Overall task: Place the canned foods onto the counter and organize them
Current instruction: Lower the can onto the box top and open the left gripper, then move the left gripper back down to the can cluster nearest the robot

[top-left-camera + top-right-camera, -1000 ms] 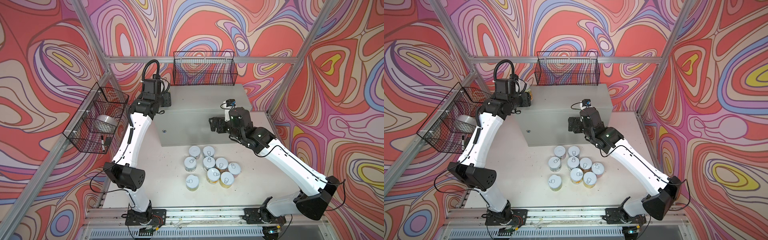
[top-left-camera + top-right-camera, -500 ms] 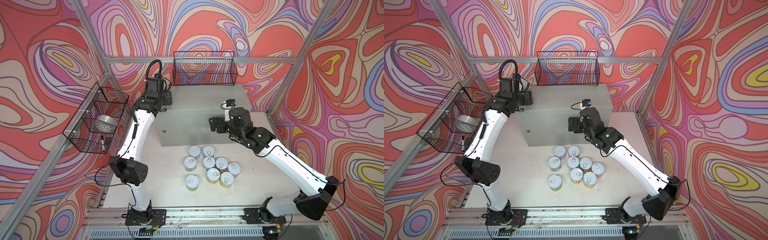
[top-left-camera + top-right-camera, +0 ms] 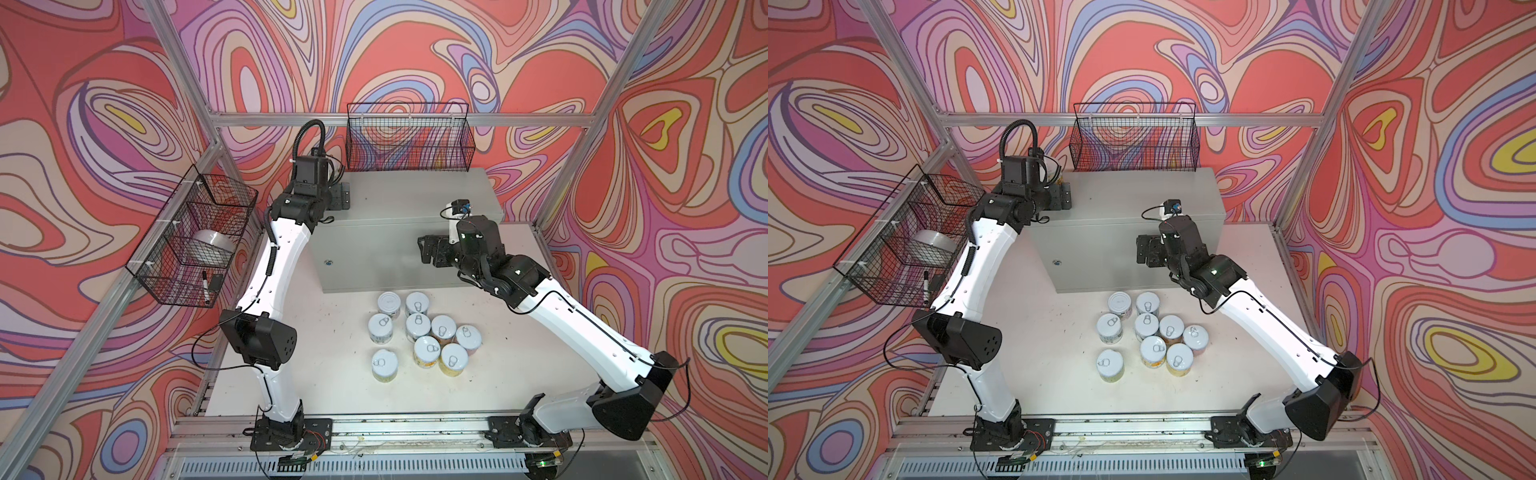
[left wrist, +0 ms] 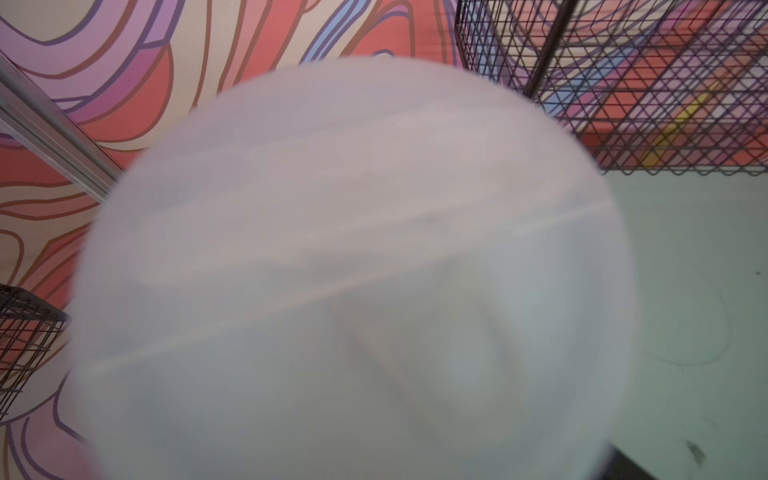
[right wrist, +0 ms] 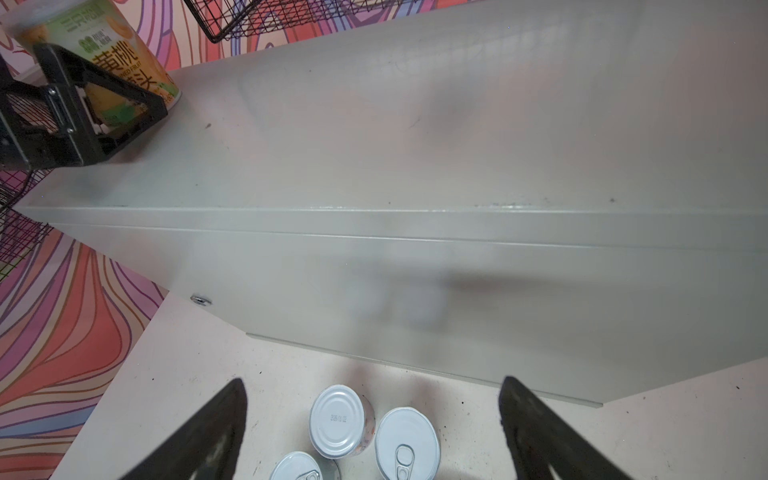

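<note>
On the counter (image 3: 415,199), at the back left corner of its flat top:

- One tin (image 5: 95,54). It is upright, has a green-and-yellow label, and its base sits on the grey surface.
- Left gripper (image 3: 338,191). It comes in at the tin from the left. In the right wrist view one black finger (image 5: 104,99) crosses in front of the tin's lower label, and the other finger is hidden behind it. Whether the jaws press the tin or stand clear of it cannot be told.
- In the left wrist view the lid is a large, blurred pale disc (image 4: 353,270) right under the camera.

On the table (image 3: 332,395), just before the counter's front face:

- Nine tins (image 3: 417,324). They stand upright in a tight cluster, several of them touching.
- Eight show pull-tab lids. The back left tin (image 3: 389,303) shows a plain stamped end.
- The near left tin (image 3: 384,362) stands slightly apart from the rest.

Before the front face, toward its right end:

- Right gripper (image 3: 430,249). It hangs above and behind the cluster with its jaws spread wide and nothing between them. It touches no tin and is well apart from the one on the counter.

Fixtures:

- Round lock (image 3: 328,262), on the counter's front face, left side.
- Back wire basket (image 3: 407,141), on the wall behind the counter.
- Side wire basket (image 3: 195,237), on the left wall.
</note>
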{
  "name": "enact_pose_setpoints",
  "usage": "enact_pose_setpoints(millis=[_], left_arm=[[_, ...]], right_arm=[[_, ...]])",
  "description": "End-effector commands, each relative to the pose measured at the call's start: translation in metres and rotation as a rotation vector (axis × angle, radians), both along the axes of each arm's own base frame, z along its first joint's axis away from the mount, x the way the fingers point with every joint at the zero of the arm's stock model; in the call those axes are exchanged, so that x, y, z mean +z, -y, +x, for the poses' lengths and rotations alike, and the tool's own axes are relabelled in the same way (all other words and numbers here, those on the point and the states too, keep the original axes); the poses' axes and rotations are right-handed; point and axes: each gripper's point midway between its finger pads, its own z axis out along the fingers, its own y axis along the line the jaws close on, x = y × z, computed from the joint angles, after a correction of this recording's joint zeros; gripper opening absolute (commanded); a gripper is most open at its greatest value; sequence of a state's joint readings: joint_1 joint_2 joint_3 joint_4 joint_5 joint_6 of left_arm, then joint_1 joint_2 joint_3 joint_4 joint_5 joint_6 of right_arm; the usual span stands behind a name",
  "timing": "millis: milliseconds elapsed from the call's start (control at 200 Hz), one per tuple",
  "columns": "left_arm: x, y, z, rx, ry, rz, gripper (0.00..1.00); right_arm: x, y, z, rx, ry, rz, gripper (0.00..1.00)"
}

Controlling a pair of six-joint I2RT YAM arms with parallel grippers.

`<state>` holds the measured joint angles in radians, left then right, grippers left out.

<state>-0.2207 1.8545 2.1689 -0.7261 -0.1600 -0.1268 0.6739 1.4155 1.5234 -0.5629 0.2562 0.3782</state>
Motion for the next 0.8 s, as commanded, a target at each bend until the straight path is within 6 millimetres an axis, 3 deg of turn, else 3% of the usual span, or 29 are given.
enact_pose_setpoints(millis=[0, 220, 320, 396, 476, 656, 796], left_arm=[[0.011, -0.004, -0.034, -0.035, -0.024, 0.001, 1.0], [0.007, -0.013, -0.111, -0.037, -0.029, -0.043, 1.0], [-0.001, -0.002, -0.152, -0.065, 0.011, -0.093, 1.0], [-0.018, 0.013, -0.178, -0.098, 0.027, -0.092, 1.0], [-0.051, 0.033, -0.203, -0.148, 0.035, -0.09, 1.0], [-0.116, 0.062, -0.245, -0.235, 0.076, -0.121, 1.0], [-0.157, 0.099, -0.282, -0.389, 0.066, -0.09, 1.0]], right_arm=[[0.012, -0.002, -0.006, 0.03, 0.03, 0.016, 0.98], [0.019, 0.0, -0.014, 0.06, 0.058, 0.014, 0.98], [0.016, 0.001, -0.017, 0.07, 0.058, -0.003, 0.98], [0.011, 0.001, -0.02, 0.09, 0.062, -0.018, 0.98], [0.003, 0.001, -0.023, 0.106, 0.06, -0.028, 0.98], [-0.021, 0.003, -0.029, 0.116, 0.031, -0.037, 0.98], [-0.041, 0.004, -0.032, 0.116, -0.008, -0.04, 0.99]])
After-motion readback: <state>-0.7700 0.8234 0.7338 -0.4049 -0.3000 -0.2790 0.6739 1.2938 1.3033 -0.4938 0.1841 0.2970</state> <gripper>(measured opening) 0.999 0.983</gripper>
